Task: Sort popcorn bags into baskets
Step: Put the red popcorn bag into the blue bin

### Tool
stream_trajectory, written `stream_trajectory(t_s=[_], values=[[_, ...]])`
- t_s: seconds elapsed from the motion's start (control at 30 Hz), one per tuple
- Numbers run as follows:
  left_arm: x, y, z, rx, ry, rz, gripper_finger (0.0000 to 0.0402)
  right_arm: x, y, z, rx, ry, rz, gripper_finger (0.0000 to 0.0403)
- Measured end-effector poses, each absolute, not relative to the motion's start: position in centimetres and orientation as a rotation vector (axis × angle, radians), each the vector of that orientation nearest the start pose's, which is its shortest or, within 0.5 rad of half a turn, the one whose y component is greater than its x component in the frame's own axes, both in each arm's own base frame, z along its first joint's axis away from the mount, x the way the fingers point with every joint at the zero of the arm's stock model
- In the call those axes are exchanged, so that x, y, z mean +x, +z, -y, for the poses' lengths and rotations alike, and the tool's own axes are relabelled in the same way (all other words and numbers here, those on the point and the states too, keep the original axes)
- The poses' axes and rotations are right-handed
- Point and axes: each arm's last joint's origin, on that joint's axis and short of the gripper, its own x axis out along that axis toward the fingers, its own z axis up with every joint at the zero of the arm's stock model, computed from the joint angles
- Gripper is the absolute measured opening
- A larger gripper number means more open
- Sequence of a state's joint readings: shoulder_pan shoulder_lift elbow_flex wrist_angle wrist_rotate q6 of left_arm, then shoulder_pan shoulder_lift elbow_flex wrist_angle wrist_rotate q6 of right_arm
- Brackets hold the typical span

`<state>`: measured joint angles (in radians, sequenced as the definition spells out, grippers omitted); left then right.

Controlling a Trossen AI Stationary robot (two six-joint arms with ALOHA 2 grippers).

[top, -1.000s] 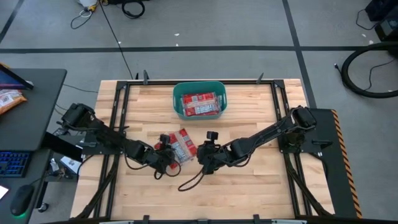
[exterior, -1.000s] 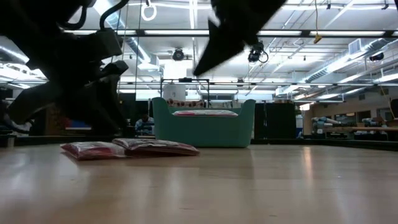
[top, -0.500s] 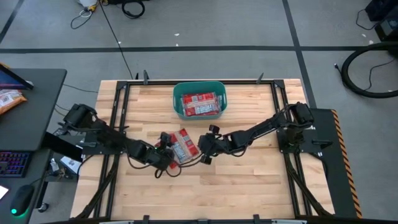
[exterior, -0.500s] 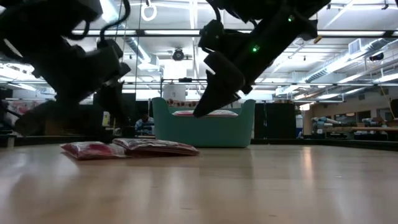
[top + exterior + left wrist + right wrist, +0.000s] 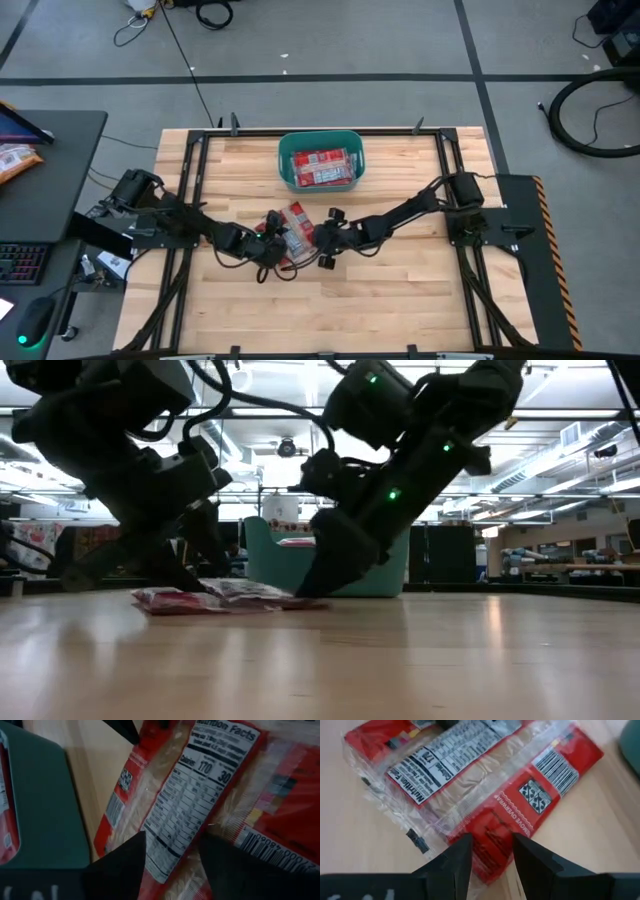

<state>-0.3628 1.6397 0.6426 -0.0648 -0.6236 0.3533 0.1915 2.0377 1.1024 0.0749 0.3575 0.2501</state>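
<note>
Two red popcorn bags (image 5: 290, 225) lie flat side by side mid-table, also seen in the low view (image 5: 230, 598). More bags lie inside the teal tub (image 5: 320, 137), which stands near the far edge. My left gripper (image 5: 270, 245) is open and low over the bag with the nutrition label (image 5: 185, 805), coming from the left. My right gripper (image 5: 320, 243) is open and low over the red corner of the barcode bag (image 5: 530, 785), coming from the right. My left gripper slants down from the table's left, one open finger on each side of the label bag's end (image 5: 170, 845). The bag lies flat on the table. Whether the fingertips touch it, I cannot tell. My right gripper slants down from the table's right, its open fingers on either side of the bag's red corner (image 5: 490, 837). That bag lies flat on the table. Whether the fingers touch it, I cannot tell.
The tub (image 5: 265, 555) stands behind the bags, a short way toward the far edge. A dark side desk left of the table carries an orange snack bag (image 5: 15, 160). Bare wood (image 5: 400, 290) lies toward the near and right edges.
Both grippers have come down toward the two bags. The right one came down farther, near mid-table, and the left one stayed roughly in place over the table. The left bag has slid a little toward the right along the table.
</note>
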Motion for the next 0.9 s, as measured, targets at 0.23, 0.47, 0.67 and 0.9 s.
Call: stream_trajectory(t_s=[0.23,0.47,0.67,0.9], values=[[25.5,11.3,7.8,0.863,0.035,-0.989,0.0155,40.3,10.1,-7.2,-0.055,-0.177,-0.759,0.0148],[25.5,11.3,7.7,0.866,0.050,-0.991,0.0109,40.6,10.4,-7.3,-0.056,-0.167,-0.752,0.0148],[25.5,11.3,7.7,0.785,0.078,-0.986,0.0033,39.9,11.8,-7.9,-0.072,-0.161,-0.772,0.0148],[26.0,14.2,8.0,0.672,0.085,-1.069,0.0018,36.2,18.7,-8.6,-0.186,-0.364,-0.785,0.0148]])
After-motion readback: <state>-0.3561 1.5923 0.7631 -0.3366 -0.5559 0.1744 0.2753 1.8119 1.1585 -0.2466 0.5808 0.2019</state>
